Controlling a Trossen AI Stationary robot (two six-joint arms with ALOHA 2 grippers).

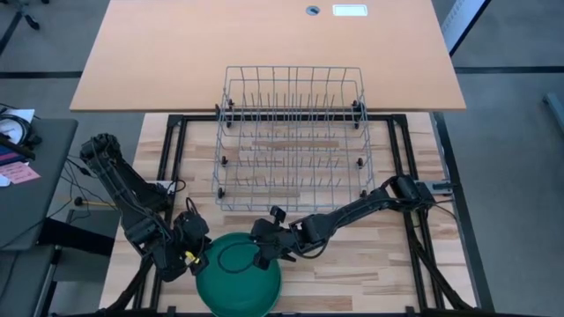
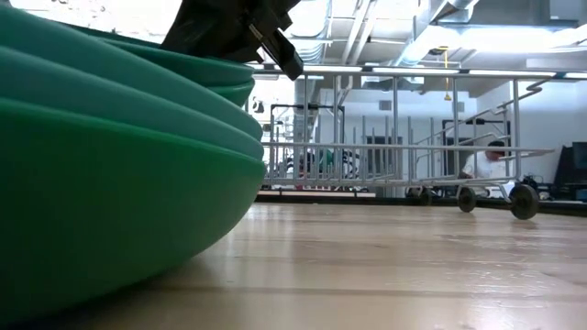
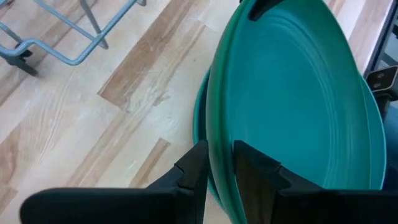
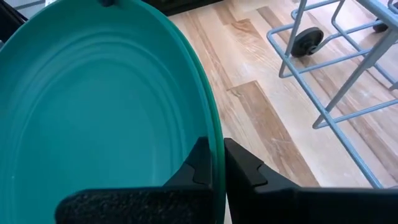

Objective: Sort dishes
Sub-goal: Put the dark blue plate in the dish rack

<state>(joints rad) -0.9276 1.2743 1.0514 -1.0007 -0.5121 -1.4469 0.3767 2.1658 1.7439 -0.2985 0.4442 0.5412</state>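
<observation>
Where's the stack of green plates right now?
In the high view, the stack of round green plastic plates sits at the table's near edge, left of centre, in front of the wire rack.

Stacked green plates (image 1: pixel 238 277) near the table's front edge, top one teal, tilted, rim pinched by the right gripper only.

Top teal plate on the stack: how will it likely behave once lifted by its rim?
The top plate looks stiff, probably keeping its shape between the right gripper and left gripper. Its smooth, thin rim may slip. The nested stack beneath could cling or shift.
</observation>
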